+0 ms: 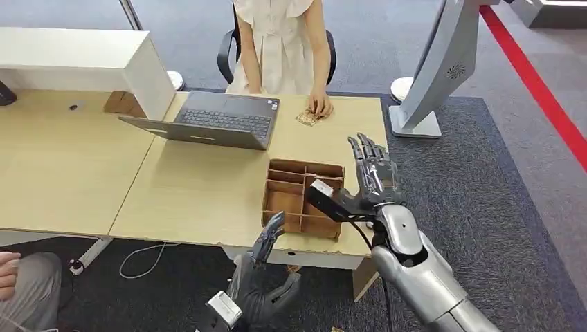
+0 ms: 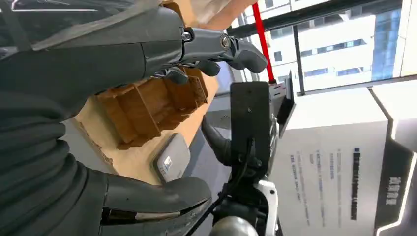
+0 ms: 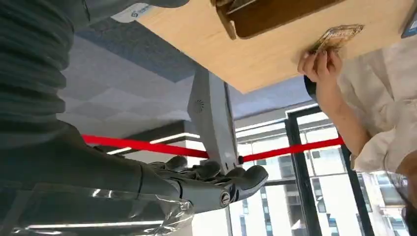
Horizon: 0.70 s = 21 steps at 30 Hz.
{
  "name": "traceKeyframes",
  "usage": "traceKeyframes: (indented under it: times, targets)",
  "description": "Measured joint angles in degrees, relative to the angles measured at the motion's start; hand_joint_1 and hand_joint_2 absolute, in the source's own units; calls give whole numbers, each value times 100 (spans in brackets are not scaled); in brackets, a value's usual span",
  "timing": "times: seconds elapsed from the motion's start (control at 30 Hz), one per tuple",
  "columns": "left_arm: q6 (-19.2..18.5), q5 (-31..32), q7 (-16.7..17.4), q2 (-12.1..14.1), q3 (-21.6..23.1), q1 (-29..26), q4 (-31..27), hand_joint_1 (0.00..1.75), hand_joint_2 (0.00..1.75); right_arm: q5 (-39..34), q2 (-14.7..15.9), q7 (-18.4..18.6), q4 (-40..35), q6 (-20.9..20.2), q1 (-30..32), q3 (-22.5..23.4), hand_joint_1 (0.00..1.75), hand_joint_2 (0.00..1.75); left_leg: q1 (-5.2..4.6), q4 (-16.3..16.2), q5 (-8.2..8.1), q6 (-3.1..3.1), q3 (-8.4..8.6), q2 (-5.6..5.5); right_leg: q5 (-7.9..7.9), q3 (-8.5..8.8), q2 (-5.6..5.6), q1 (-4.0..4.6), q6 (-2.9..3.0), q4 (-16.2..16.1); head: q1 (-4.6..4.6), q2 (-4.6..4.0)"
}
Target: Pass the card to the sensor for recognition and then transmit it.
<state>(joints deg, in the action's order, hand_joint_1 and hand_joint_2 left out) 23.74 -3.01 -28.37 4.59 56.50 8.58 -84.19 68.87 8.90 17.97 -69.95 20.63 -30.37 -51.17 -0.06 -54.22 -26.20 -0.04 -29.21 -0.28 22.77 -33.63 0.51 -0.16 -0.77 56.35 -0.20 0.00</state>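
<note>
Matt pale wood table (image 1: 194,187), brown wooden tray (image 1: 277,200), dark grey metal laptop (image 1: 214,121).

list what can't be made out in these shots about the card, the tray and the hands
- Card: too small in the head view to read; in the right wrist view the person's hand covers part of it.
- Wooden tray: the sensor on the right hand hides its near right compartments in the head view.
- Left hand: cut off by the head view's bottom edge.
- Person: cut off at the head view's top edge.
</note>
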Motion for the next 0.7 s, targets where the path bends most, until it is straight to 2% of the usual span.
traceKeyframes:
  times: [0.3, 0.7]
  targets:
    - [-162, -39, -57, -29, 0, 34, 35, 0, 175, -85, -308, 11, 814, 55, -285, -112, 0, 175, 0, 0, 0, 0, -1, 1, 0, -1, 0, -1, 0, -2, 0, 0]
    - [-284, -96, -61, -64, 28, 76, 105, 0, 175, -103, -457, 66, 1412, 149, -344, -164, 0, 175, -1, 0, 0, 0, 0, 1, 0, -2, 0, 0, 0, -2, 0, 0]
